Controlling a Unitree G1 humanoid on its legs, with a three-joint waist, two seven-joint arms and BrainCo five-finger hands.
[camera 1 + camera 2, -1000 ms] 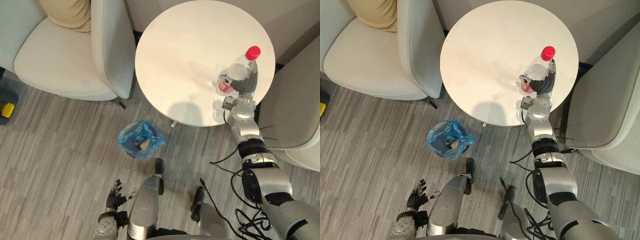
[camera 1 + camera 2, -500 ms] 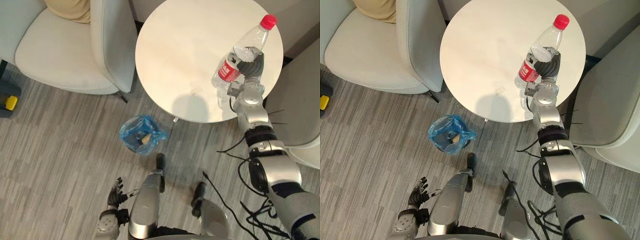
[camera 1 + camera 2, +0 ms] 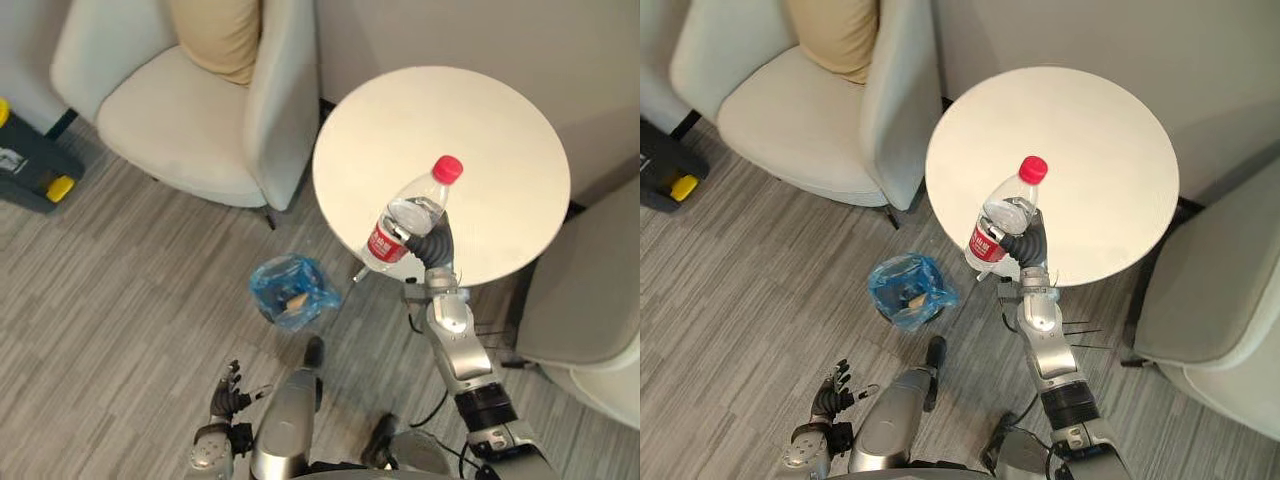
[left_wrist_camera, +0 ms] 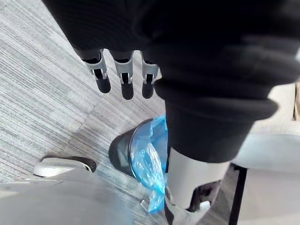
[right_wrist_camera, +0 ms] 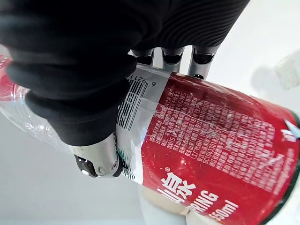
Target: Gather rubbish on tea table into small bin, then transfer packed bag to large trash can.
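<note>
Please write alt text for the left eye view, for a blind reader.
The right hand holds a red-capped bottle up at the near edge of a round table. A blue-lined bin stands on the floor nearby.

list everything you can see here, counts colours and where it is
tea table: 1, white, round, upper middle
bottle: 1, clear with red cap and red label, held tilted by the table's near edge
small bin: 1, dark with blue bag, on the floor left of the table
scrap: 1, tan, inside the bin
left armchair: 1, pale grey, upper left
right armchair: 1, pale grey, right edge
cushion: 1, tan, on the left armchair
large trash can: 1, black and yellow, floor far left
right hand: 1, curled round the bottle
left hand: 1, fingers relaxed, lower left
</note>
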